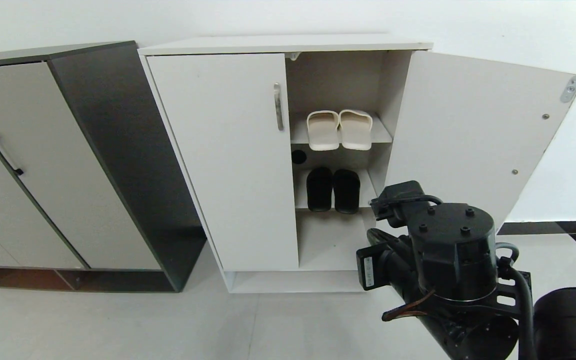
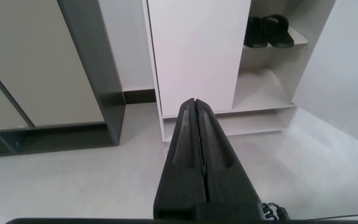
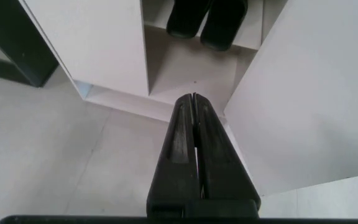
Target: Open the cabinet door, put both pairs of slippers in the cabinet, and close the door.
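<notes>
Both pairs of slippers sit inside the white cabinet point(image 1: 218, 150), the cream pair point(image 1: 339, 130) on the upper shelf and the black pair point(image 1: 333, 190) on the shelf below, each lying lengthwise front to back. The right-hand door point(image 1: 468, 130) stands swung wide, its inner face toward the robot and its free edge far out to the robot's right. The right pincer point(image 3: 195, 99), pressed together and empty, hangs low just beside that door's bottom edge and is the nearer one. The left pincer point(image 2: 194, 102), likewise closed on nothing, faces the shut left door. Closing looks to be what is left: bare floor point(image 1: 118, 325) gives room to round the free edge.
</notes>
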Controlling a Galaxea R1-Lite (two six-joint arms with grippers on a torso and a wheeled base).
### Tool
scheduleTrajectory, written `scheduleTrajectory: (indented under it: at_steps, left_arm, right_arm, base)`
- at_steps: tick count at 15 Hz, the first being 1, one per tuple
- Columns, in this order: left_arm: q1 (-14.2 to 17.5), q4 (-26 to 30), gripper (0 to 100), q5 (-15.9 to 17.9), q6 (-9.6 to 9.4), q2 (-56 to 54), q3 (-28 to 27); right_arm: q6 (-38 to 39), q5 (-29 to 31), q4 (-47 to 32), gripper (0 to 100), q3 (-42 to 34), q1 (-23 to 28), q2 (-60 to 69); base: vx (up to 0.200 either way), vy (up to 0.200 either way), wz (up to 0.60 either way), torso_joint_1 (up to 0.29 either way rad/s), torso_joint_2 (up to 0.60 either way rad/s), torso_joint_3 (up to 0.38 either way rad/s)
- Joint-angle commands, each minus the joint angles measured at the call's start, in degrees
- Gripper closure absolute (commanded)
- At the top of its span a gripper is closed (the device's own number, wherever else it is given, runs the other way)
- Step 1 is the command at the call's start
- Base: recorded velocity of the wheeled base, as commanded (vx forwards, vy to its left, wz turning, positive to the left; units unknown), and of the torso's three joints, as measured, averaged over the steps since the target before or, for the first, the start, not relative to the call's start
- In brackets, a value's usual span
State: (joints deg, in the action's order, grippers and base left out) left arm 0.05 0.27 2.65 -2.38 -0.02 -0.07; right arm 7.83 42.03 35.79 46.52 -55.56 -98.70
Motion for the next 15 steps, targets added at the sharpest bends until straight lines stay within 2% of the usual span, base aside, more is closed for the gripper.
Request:
scheduleTrajectory:
  at_steps: [1, 12, 15]
  left_arm:
    - [0.04, 0.00, 100, -0.01, 0.00, 0.02, -0.01]
    - [0.04, 0.00, 100, -0.01, 0.00, 0.02, -0.01]
    - [0.04, 0.00, 100, -0.01, 0.00, 0.02, -0.01]
  right_arm:
    - [0.00, -0.11, -0.02, 100, -0.03, 0.02, -0.36]
    - [-0.09, -0.90, 0.24, 100, -0.73, 0.19, -0.36]
    - [-0.09, -0.90, 0.24, 100, -0.73, 0.19, -0.45]
  base:
    - [0.000, 0.000, 0.00, 0.000, 0.00, 0.000]
    - [0.000, 0.000, 0.00, 0.000, 0.00, 0.000]
    - [0.000, 0.000, 0.00, 0.007, -0.17, -0.290]
